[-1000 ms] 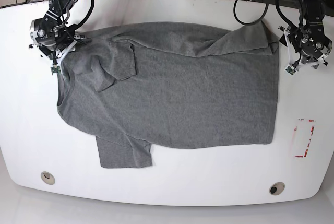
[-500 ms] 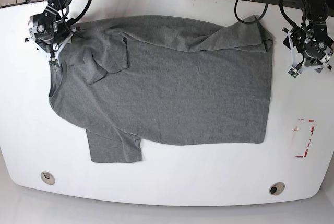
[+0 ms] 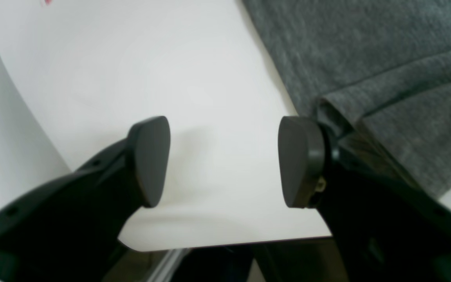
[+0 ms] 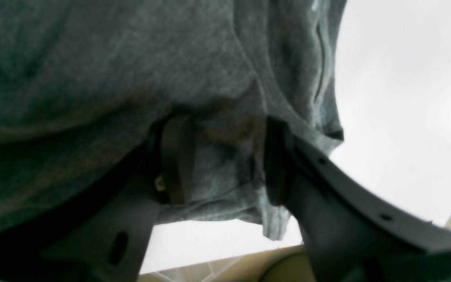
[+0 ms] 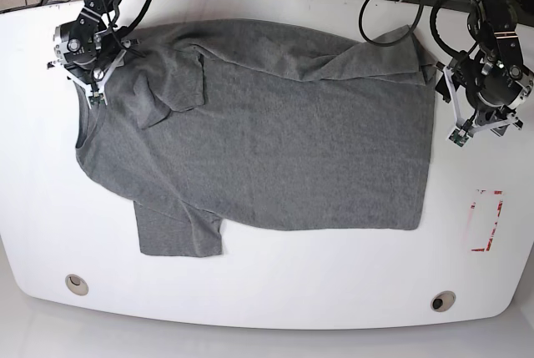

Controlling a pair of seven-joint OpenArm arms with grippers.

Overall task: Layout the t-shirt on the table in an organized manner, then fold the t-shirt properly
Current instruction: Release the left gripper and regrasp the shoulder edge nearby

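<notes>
1 t-shirt, 1 table, my 2 grippers: one clamped on cloth, one spread over bare top.

Left wrist: my left gripper point(image 3: 225, 160) has both pads wide apart, nothing btwn them but white table point(image 3: 178, 78); grey t-shirt point(image 3: 374, 66) edge just beside the right pad. Right wrist: my right gripper point(image 4: 221, 160) pinches a bunched fold of shirt btwn 2 fingers. Base: 1 shirt spread across table centre, one sleeve folded onto the chest, hem corner flipped; 2 grommets point(image 5: 77, 284) along the near edge, 1 red-and-white sticker point(image 5: 486, 220).
</notes>
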